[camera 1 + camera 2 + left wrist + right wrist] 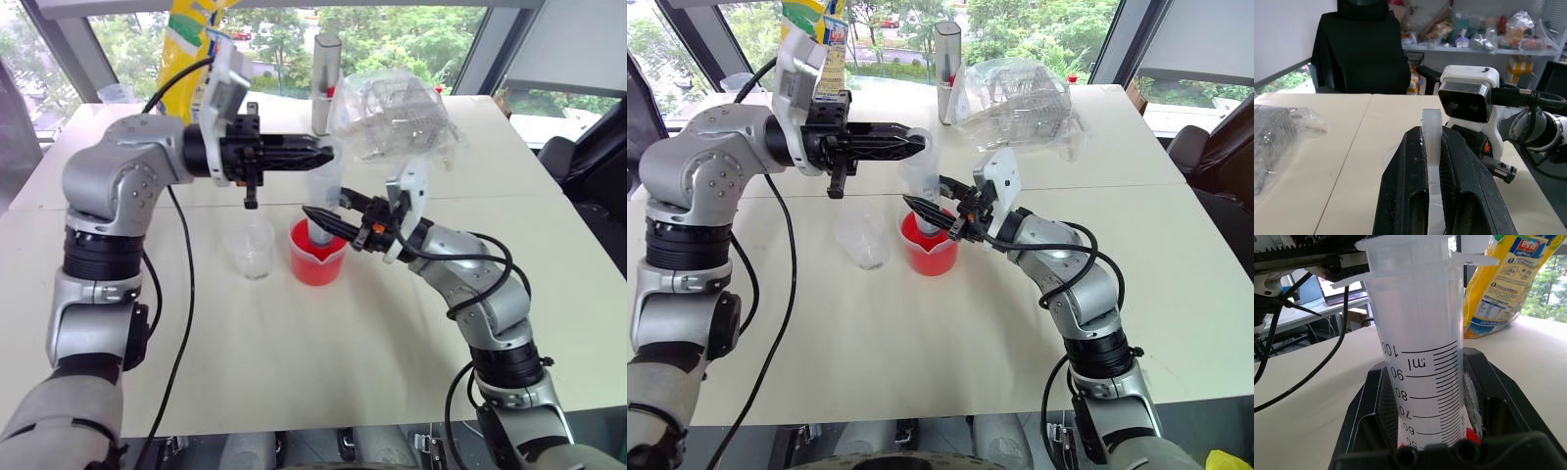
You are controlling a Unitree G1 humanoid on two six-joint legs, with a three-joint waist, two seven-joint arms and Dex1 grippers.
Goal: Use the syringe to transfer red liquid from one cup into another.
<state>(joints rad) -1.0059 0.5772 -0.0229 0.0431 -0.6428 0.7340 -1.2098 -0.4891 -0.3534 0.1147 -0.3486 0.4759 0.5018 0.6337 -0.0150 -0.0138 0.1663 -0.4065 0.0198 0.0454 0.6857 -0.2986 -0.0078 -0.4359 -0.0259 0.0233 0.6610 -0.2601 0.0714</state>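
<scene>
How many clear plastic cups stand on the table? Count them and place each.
2. The red-filled beaker stands mid-table under the syringe. The small empty cup stands beside it, on the robot's left. Others may be hidden behind the arms.

Bright daylight from the windows [411,39] behind; soft shadows on the table [294,362]; slightly blurred, perhaps, close up.
</scene>
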